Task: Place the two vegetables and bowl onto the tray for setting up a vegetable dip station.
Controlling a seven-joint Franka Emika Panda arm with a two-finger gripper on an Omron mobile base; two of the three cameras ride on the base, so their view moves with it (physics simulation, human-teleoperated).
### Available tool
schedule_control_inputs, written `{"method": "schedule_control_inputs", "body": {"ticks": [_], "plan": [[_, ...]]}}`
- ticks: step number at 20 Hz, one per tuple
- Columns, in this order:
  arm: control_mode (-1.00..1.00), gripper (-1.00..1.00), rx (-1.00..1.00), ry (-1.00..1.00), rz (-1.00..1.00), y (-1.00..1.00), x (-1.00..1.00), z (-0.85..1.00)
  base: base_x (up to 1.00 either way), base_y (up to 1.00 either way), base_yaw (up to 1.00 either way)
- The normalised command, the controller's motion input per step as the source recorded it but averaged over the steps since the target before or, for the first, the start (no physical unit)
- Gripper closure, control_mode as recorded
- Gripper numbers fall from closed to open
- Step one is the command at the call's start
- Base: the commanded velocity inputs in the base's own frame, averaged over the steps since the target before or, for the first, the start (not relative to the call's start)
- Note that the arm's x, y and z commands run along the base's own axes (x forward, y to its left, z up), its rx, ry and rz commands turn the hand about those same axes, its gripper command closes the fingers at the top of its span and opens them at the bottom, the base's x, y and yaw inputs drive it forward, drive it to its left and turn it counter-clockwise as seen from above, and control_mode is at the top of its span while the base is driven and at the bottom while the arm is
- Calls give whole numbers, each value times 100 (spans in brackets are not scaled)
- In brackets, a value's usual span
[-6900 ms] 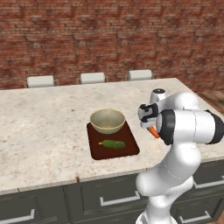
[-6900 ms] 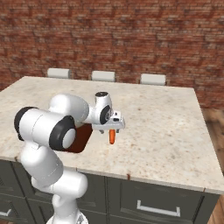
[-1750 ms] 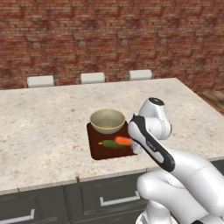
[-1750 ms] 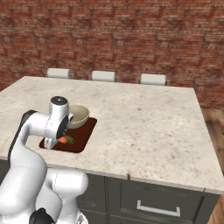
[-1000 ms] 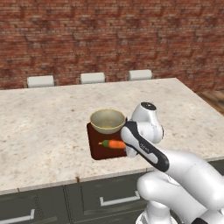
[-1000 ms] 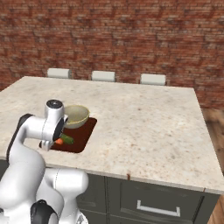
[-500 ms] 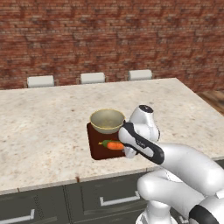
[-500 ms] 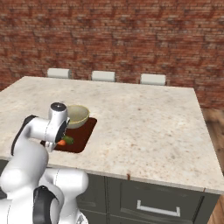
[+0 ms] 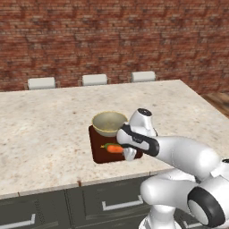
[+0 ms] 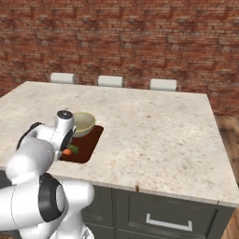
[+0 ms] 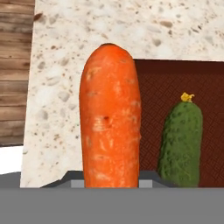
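My gripper is shut on the orange carrot, holding it low over the front part of the dark reddish-brown tray. Whether the carrot touches the tray I cannot tell. In the hand view the carrot runs lengthwise from between the fingers, its tip over the tray's edge and the counter beyond. The dark-green cucumber lies on the tray right beside it. The beige bowl stands on the tray's far half. From the right base view the carrot and cucumber peek out beside the hand, near the bowl.
The tray sits near the front edge of a speckled stone island counter. Three white chair backs line the far side, before a brick wall. Dark cabinet drawers are below the counter's front. A wooden floor lies to the right.
The gripper has carried the carrot from the right of the tray to low over its front part, beside the cucumber. Over the last half second it has moved a little to the left and turned.
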Motion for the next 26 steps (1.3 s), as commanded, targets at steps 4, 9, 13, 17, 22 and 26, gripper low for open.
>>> {"method": "schedule_control_inputs", "body": {"ticks": [4, 9, 13, 17, 22, 26], "plan": [[-100, 100, 0, 7, 0, 7, 18, -17, 0, 0, 0], [-100, 100, 0, 7, 0, 5, 16, -15, 0, 0, 0], [-100, 100, 0, 2, 0, 2, 8, -13, 0, 0, 0], [-100, 100, 0, 0, 0, 0, 1, -14, 0, 0, 0], [-100, 100, 0, 0, 0, 0, 0, -11, 0, 0, 0], [-100, 100, 0, 0, 0, 0, 0, -10, 0, 0, 0]]}}
